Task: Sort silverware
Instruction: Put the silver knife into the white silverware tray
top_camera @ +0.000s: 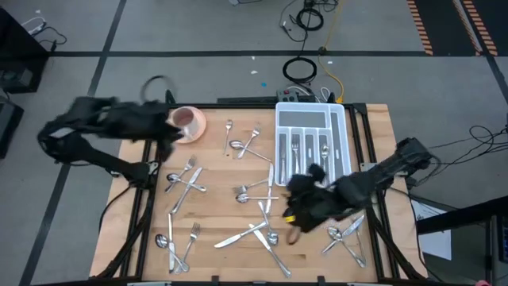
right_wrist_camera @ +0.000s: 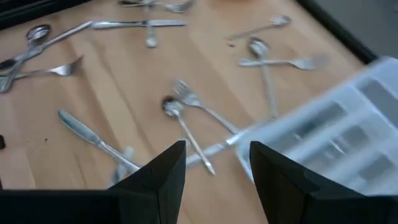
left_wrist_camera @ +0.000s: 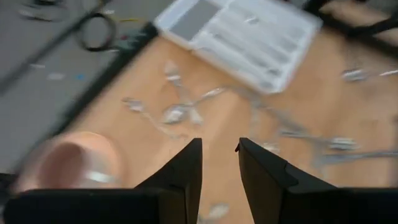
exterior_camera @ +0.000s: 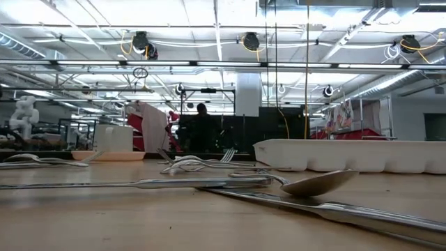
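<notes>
Silverware (top_camera: 254,191) lies scattered in small heaps over the wooden table: forks, spoons and knives. Several pieces lie in the white compartmented tray (top_camera: 279,115) at the far right. A mug on a pink saucer (top_camera: 189,121) stands at the far left. My left gripper (left_wrist_camera: 219,144) hovers open above the table's far left, beside the mug (left_wrist_camera: 68,162), with nothing between its fingers. My right gripper (right_wrist_camera: 217,146) hovers open over the table's right part, near the tray's near end (right_wrist_camera: 348,137), above a fork and a spoon (right_wrist_camera: 180,115).
A power strip (top_camera: 305,94) and coiled cables (top_camera: 300,70) lie on the floor beyond the far edge. In the low view a spoon (exterior_camera: 313,183) and a knife lie close in front, and a person (exterior_camera: 202,125) stands far off in the room.
</notes>
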Controlling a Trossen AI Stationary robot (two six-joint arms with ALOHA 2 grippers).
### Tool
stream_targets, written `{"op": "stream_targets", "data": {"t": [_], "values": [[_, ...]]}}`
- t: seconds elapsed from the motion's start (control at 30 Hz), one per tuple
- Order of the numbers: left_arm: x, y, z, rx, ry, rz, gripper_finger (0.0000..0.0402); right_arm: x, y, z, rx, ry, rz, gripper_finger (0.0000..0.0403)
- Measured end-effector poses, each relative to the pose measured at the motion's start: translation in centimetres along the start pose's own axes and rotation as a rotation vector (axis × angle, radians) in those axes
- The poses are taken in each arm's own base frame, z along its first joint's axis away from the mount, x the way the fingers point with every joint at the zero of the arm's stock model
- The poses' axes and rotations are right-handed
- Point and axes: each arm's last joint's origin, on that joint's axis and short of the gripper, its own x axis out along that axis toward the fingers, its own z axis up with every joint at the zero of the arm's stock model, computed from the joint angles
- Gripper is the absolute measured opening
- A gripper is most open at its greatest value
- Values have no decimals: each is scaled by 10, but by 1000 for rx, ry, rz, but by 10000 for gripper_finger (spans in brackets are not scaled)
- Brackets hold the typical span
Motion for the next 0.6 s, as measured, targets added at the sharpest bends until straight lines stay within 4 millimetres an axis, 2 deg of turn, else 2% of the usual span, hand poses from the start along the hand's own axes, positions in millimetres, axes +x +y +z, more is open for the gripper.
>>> {"op": "stream_targets", "data": {"t": [0.07, 0.17, 0.37, 0.6], "values": [[-14, 5, -14, -89, -24, -70, 108, 20, 9, 5, -17, 8, 23, 169], [-22, 11, -32, -157, -11, -123, 108, 49, 21, 7, -72, 69, 90, 169], [-5, 3, -55, -40, 124, -182, 108, 95, 57, -3, -367, 128, 338, 169], [8, -3, -60, 72, 158, -163, 108, 137, 67, 6, -483, 77, 521, 169]]}}
